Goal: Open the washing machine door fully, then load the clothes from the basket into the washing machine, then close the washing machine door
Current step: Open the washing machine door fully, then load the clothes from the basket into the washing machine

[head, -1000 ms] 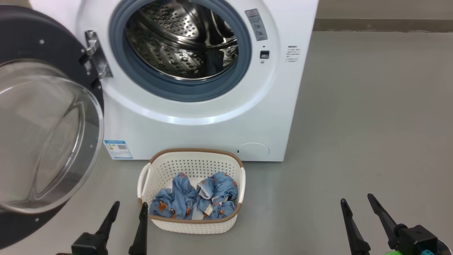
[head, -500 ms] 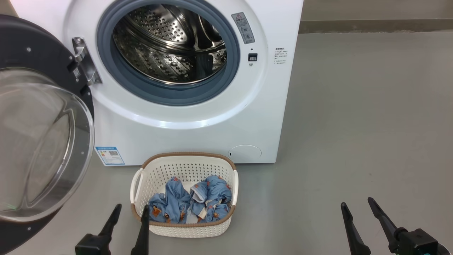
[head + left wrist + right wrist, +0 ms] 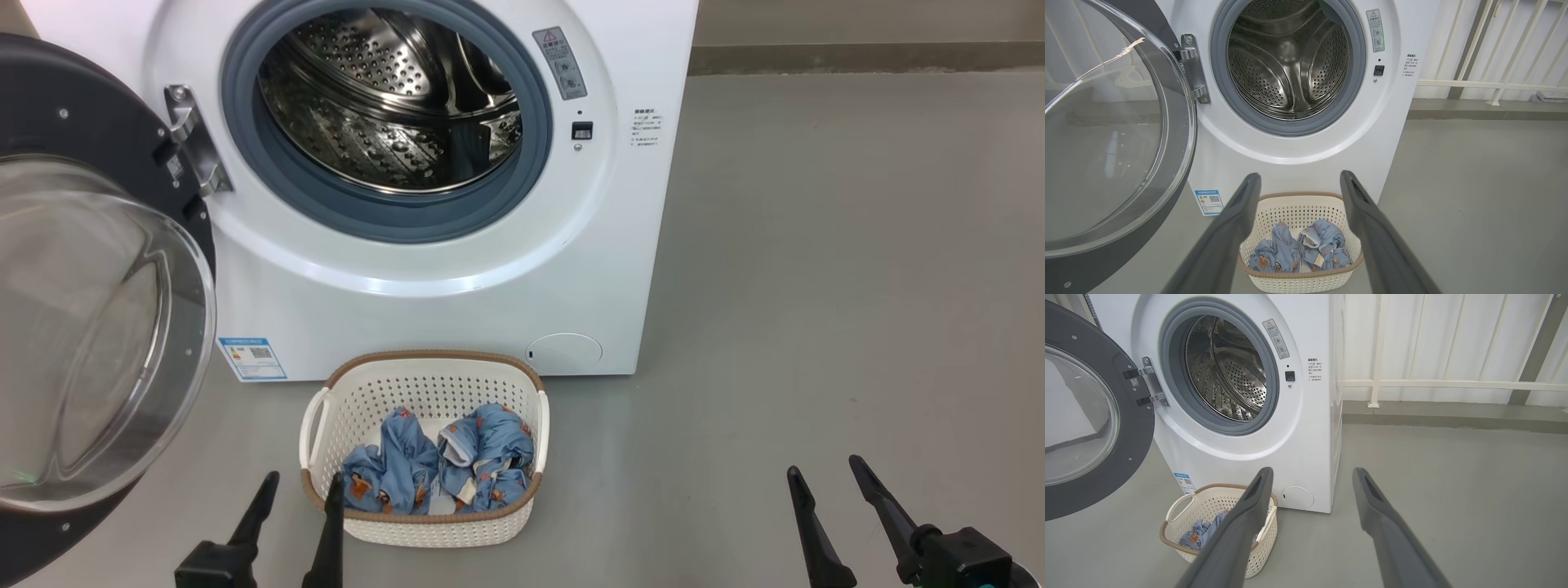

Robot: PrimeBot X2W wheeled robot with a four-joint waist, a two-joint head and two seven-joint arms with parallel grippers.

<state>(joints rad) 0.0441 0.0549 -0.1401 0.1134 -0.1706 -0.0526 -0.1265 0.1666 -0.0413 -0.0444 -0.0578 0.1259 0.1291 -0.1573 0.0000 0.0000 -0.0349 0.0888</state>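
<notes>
The washing machine door [image 3: 90,327] stands swung wide open, but the drum [image 3: 392,98] is bare and the clothes [image 3: 408,465] all lie in the basket [image 3: 433,531] on the floor [image 3: 816,286] just before the washing machine [image 3: 408,318], both pairs of jaws open and empty, so loading and closing remain.

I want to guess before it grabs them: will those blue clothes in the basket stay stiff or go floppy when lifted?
Probably floppy: the clothes lie crumpled in soft folds in the basket, so parts would likely dangle. They look thin, so probably light. Bunched together, one may drag another up.
</notes>
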